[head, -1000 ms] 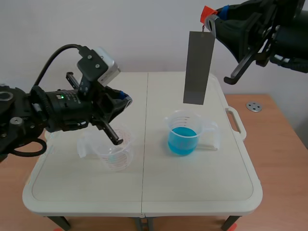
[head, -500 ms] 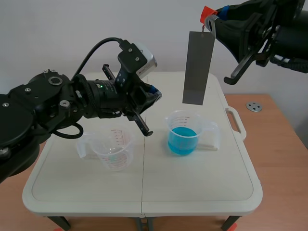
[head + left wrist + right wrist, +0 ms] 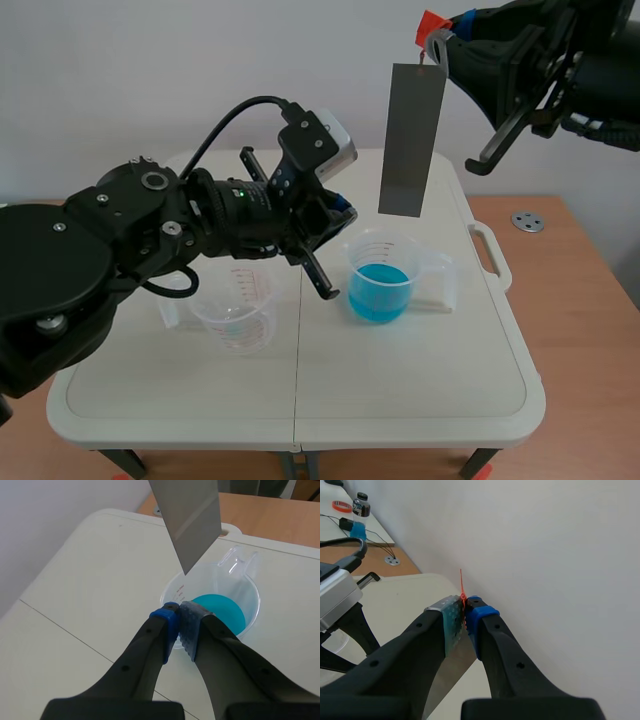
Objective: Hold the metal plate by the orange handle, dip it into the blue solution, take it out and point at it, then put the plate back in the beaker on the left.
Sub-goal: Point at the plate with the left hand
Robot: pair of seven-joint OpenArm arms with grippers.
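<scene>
The plate (image 3: pixel 412 140) looks thin, stiff, light — apt to swing from its orange handle (image 3: pixel 431 24), the sensible hold, where the right claw (image 3: pixel 465 614) clamps it; left claw (image 3: pixel 178 620) closed, empty.

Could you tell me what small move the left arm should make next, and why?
Probably lift the left gripper a little so its shut fingers aim at the metal plate. The plate hangs clear above the blue solution beaker, held at its orange handle by the right gripper, while the left tip sits low, by the beaker's rim.
</scene>
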